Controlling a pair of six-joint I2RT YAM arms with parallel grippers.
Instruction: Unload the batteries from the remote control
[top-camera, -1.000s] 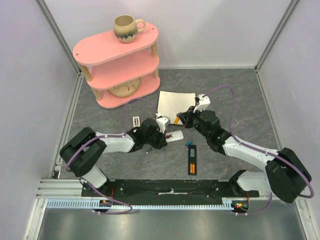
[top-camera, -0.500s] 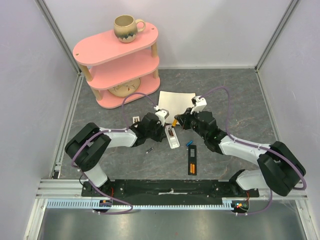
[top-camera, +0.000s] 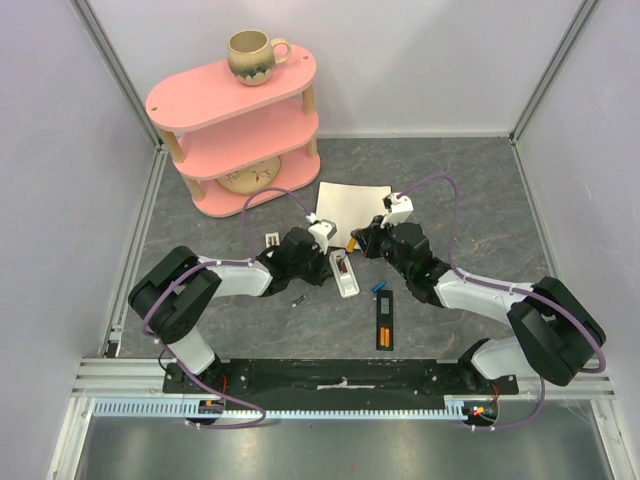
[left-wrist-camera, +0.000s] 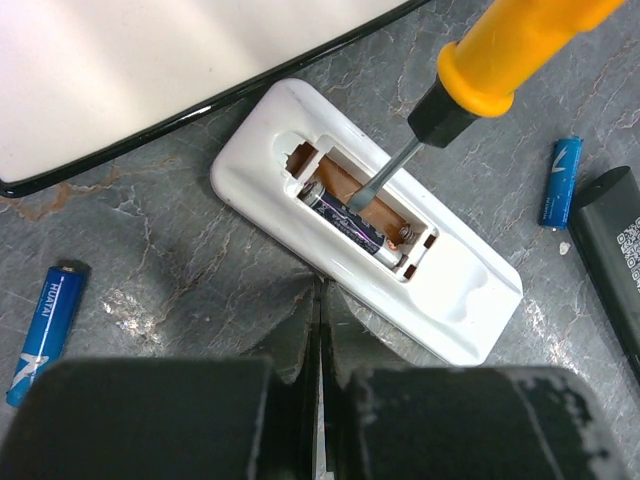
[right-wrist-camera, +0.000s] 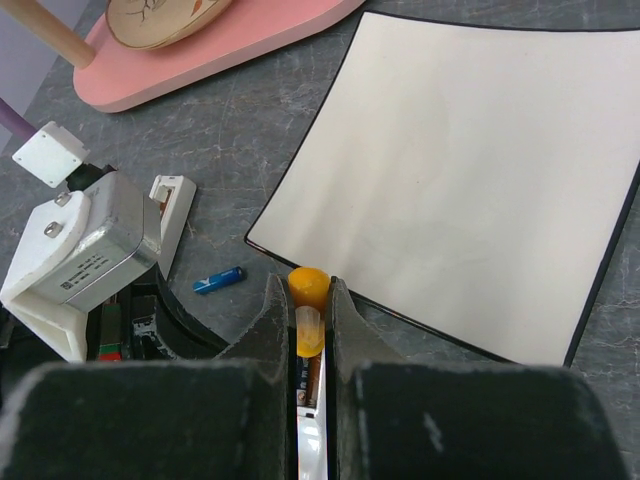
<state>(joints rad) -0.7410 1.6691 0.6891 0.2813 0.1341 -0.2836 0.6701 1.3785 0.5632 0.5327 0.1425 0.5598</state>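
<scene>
From above, the white remote (top-camera: 345, 275) lay at mid-frame between the left gripper (top-camera: 322, 262) and the right gripper (top-camera: 358, 243).

In the left wrist view, a dark battery (left-wrist-camera: 352, 224) sat in the remote's open bay at centre, with the screwdriver (left-wrist-camera: 500, 55) tip beside it. The left gripper was pinched together, holding nothing, at the remote's lower edge.

In the right wrist view, the right gripper clamped the screwdriver's orange handle. A blue battery (right-wrist-camera: 219, 280) lay to its left.
</scene>
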